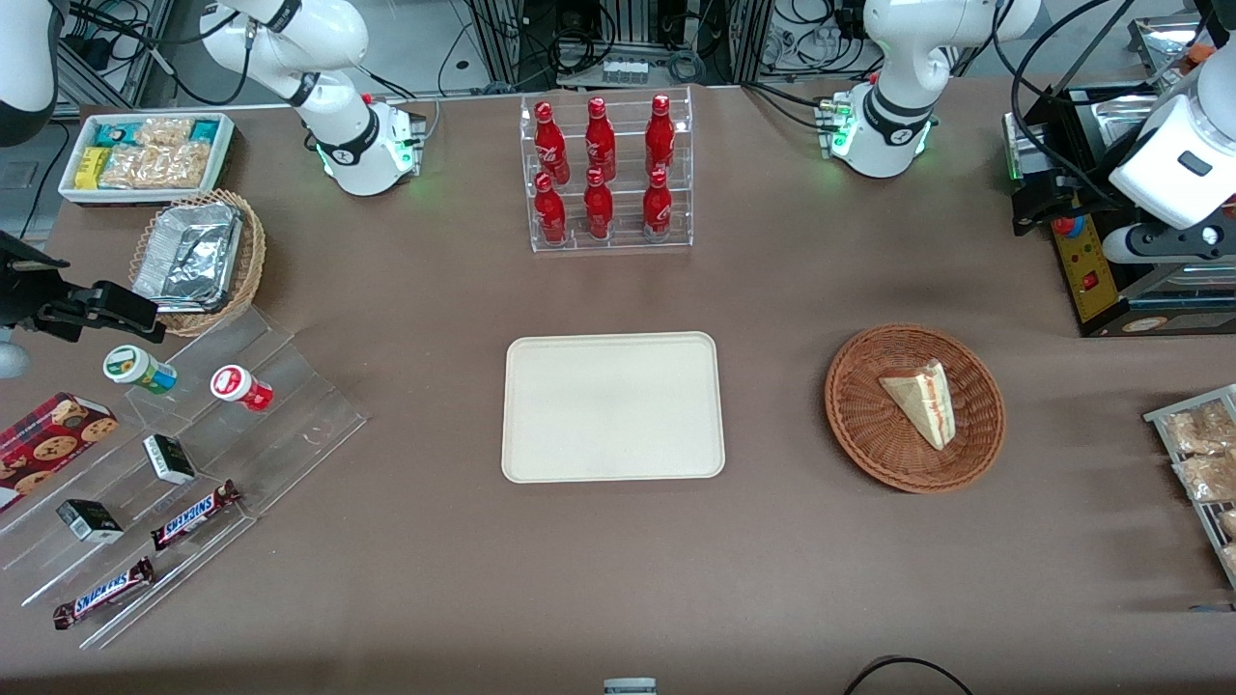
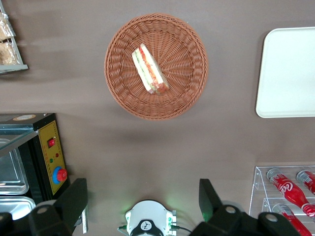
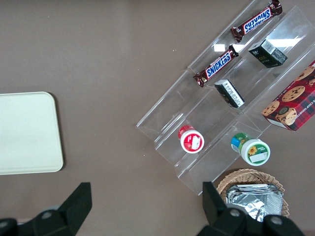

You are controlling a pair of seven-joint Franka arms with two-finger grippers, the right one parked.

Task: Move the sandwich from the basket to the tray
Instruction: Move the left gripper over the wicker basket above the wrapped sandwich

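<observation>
The sandwich (image 1: 922, 401) (image 2: 150, 71), a pale wedge with red and green filling along its cut edge, lies in the round reddish-brown basket (image 1: 850, 425) (image 2: 123, 93). The cream tray (image 1: 612, 405) (image 2: 290, 73) sits empty beside the basket, toward the parked arm's end. My gripper (image 2: 140, 194) hangs high over the table, farther from the front camera than the basket and well apart from it. Its fingers (image 2: 74, 199) stand wide open, with only the table and the arm's base showing between them.
A clear rack of red bottles (image 1: 606, 174) stands farther back than the tray. A black box with a yellow panel (image 1: 1091, 270) sits near the working arm's end, beside the basket. A wire rack of snack packets (image 1: 1197, 463) lies at the table's edge.
</observation>
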